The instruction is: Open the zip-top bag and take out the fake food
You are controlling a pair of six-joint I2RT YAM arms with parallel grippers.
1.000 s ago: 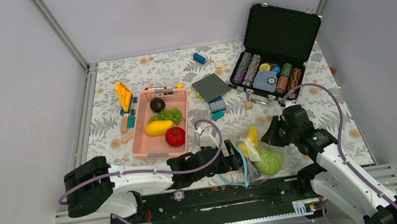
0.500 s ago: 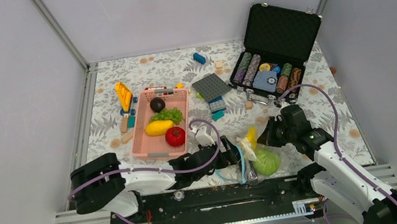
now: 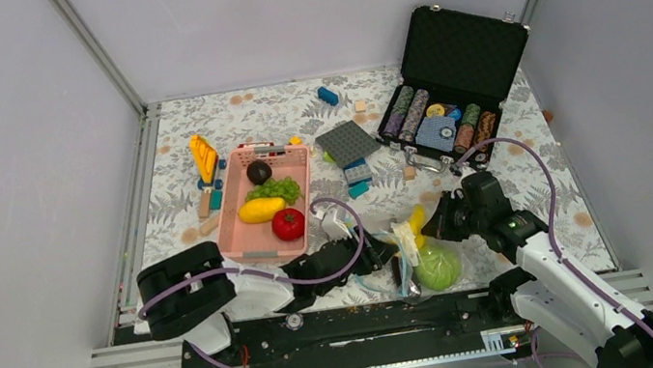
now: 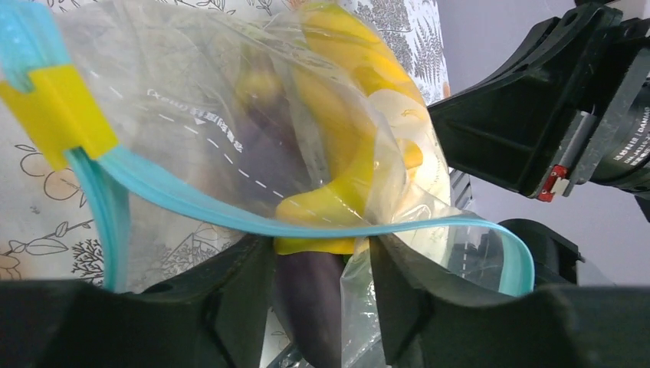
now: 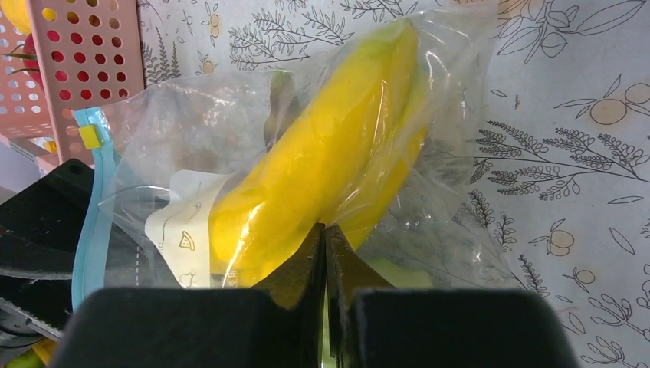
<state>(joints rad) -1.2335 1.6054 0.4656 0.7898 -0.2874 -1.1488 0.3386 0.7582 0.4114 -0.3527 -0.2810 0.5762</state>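
**Clear crinkly zip-top bag (image 5: 192, 126), mouth open, at the leaf-print table's (image 3: 273, 114) near edge**
Yellow toy bananas (image 5: 322, 161), a purple eggplant (image 4: 310, 307) and a pale-green cabbage (image 3: 440, 267) lie inside, the eggplant poking past the parted light-blue zipper strip (image 4: 230, 218). Red tomato (image 3: 288, 224), yellow mango (image 3: 261, 209), green grapes (image 3: 273, 190) and a dark round piece (image 3: 258, 172) sit in the pink round-holed basket (image 3: 244, 245).

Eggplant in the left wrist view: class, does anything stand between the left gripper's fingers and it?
Partly. The eggplant pokes out of the zip-top bag mouth between the left gripper fingers. A fold of clear bag plastic sits between it and the finger on the picture's right; the blue zipper strip crosses just above.
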